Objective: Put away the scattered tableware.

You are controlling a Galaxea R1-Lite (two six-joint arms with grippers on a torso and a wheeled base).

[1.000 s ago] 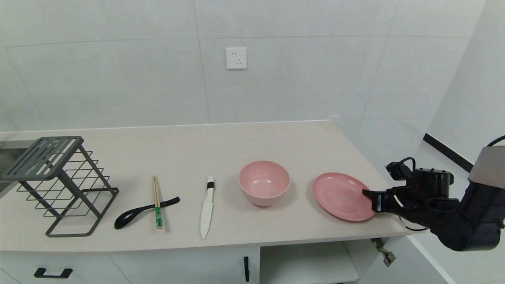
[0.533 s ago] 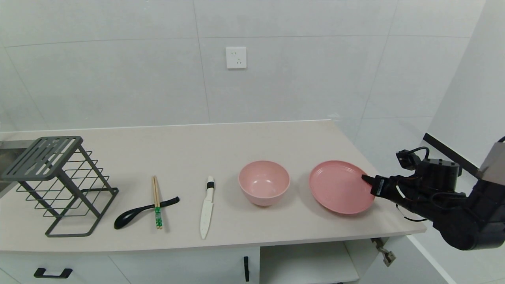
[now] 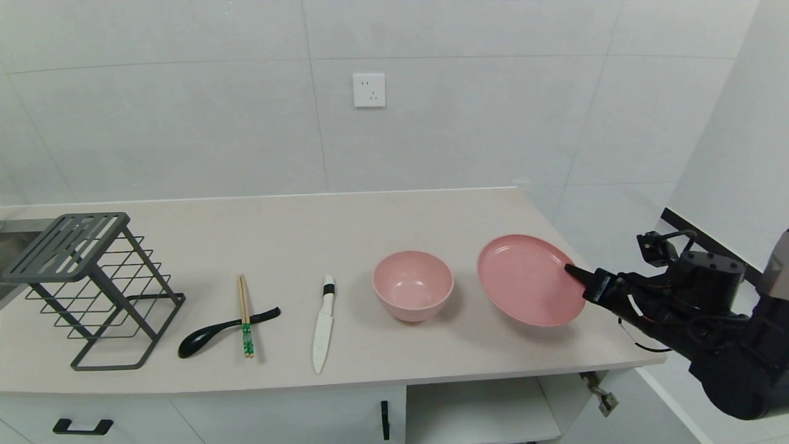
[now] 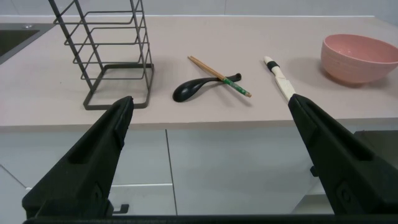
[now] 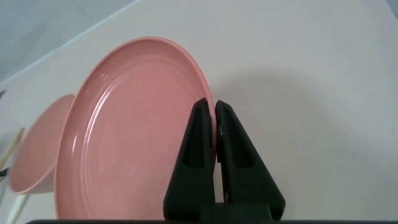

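Right claw: the right gripper (image 3: 573,273) is clamped narrow on the rim of the pink plate (image 3: 524,277). In the right wrist view its two black fingers (image 5: 209,109) meet with only the rim between them.
Pink plate: held by its edge on the side away from the pink bowl (image 3: 412,285). It tilts with the gripped side raised, and its face (image 5: 130,137) turns toward the bowl. I cannot tell whether its low edge touches the countertop (image 3: 308,228). The plate is just beside the bowl without touching it.
Left claw: the left gripper (image 4: 210,104) is spread wide and holds nothing. It sits lower than the counter's front edge, in front of the cabinet doors and well to the left of the bowl (image 4: 359,57).
Pink bowl: upright on the countertop, open side up.
White knife: the knife (image 3: 323,320) lies flat just to the left of the bowl. A black band marks its far end, and the pale blade points toward the front edge.
Chopsticks: a wooden pair (image 3: 245,314) with green tips, farther to the left of the bowl than the knife. They lie across the black spoon (image 3: 216,332).
Black spoon: flat on the counter under the chopsticks, with its bowl end toward the rack.
Rack: a dark wire dish rack (image 3: 86,283), farthest to the left of the bowl and standing upright.
Wall socket: a white socket (image 3: 369,90) on the tiled wall, above and behind the bowl.
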